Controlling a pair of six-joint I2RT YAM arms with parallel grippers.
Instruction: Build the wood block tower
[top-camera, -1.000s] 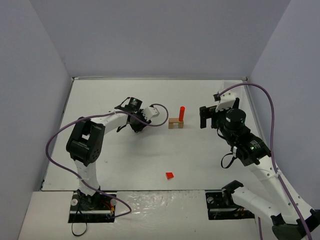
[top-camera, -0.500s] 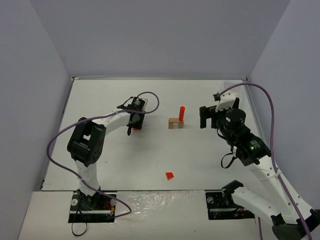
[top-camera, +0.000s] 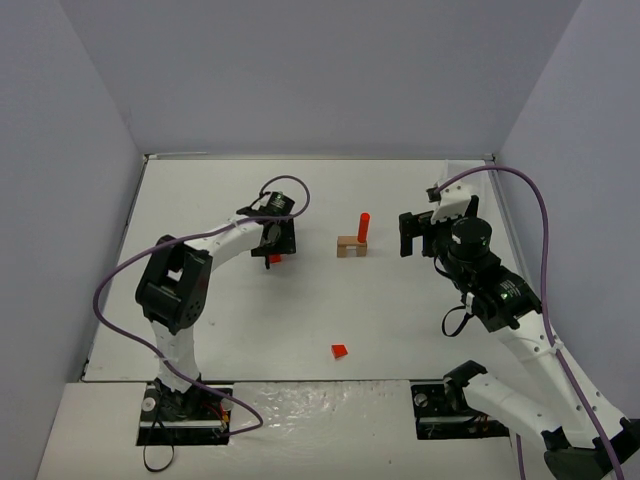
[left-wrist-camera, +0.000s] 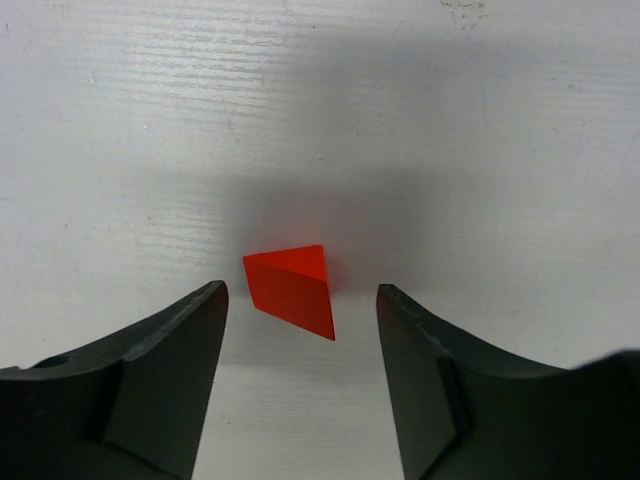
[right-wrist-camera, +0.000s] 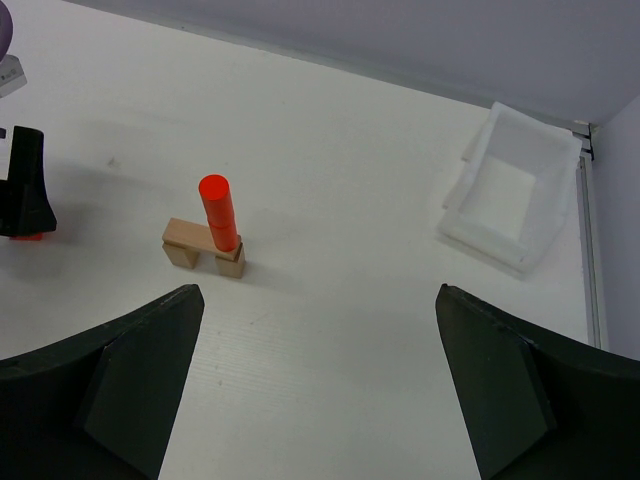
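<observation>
The wood block tower (top-camera: 352, 246) stands mid-table: a tan block bridge (right-wrist-camera: 185, 240) with a red-orange cylinder (right-wrist-camera: 218, 212) upright on its right end. A red wedge (left-wrist-camera: 292, 288) lies on the table between the fingers of my left gripper (left-wrist-camera: 300, 292), which points down and is open, its jaws apart from the wedge on both sides. From above, that wedge (top-camera: 273, 258) peeks out under the left gripper (top-camera: 274, 242), left of the tower. My right gripper (top-camera: 415, 235) hangs wide open and empty to the right of the tower, in its own view (right-wrist-camera: 320, 290).
A second red wedge (top-camera: 340, 351) lies alone near the table's front edge. A white tray (right-wrist-camera: 510, 190) sits in the far right corner. Grey walls close in the table at the back and on both sides.
The left gripper turned in about the same place and opened wider. The red wedge now shows on the table between its fingers. The right arm has not moved.
</observation>
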